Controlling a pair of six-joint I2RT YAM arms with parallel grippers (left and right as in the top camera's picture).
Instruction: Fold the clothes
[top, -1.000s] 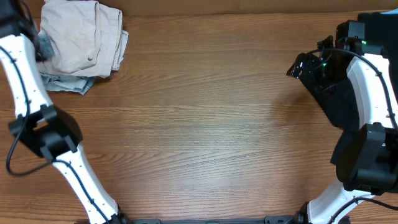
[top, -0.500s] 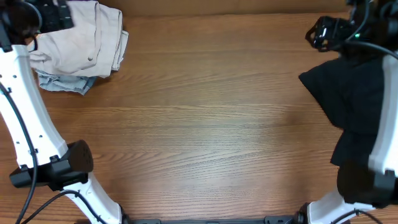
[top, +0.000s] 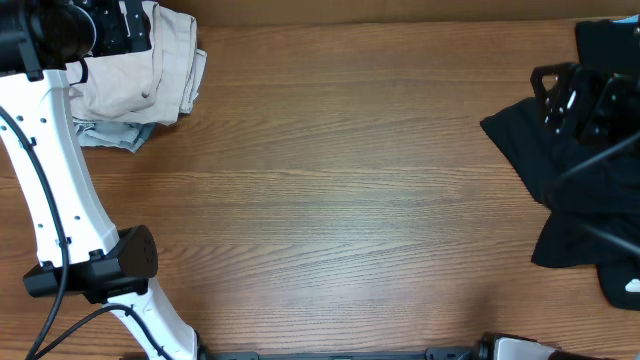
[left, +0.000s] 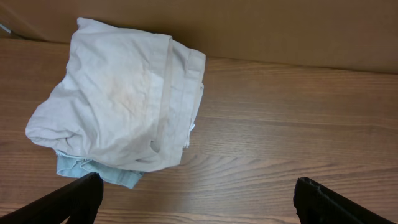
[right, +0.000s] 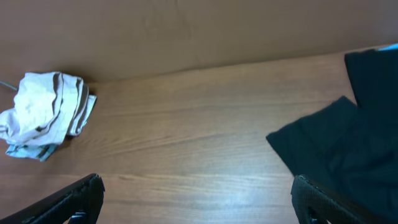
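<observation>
The clothes lie in two places. Folded beige shorts (top: 140, 75) rest on a light-blue denim piece (top: 105, 133) at the table's far left corner. Both show in the left wrist view, shorts (left: 118, 99) over denim (left: 106, 175). Black garments (top: 570, 180) are spread at the right edge, with a corner showing in the right wrist view (right: 348, 143). My left gripper (top: 115, 25) hovers over the pile, open and empty (left: 199, 186). My right gripper (top: 578, 98) hangs above the black garments, open and empty (right: 198, 183).
A brown cardboard wall (left: 280, 31) runs along the table's far edge. Bare wooden tabletop (top: 340, 190) stretches between the two piles. The left arm's white links (top: 60, 190) stand along the left side.
My left gripper let go of the beige shorts, opened wide and lifted rightward above the pile. My right gripper opened fully and swung out over the black garments.
</observation>
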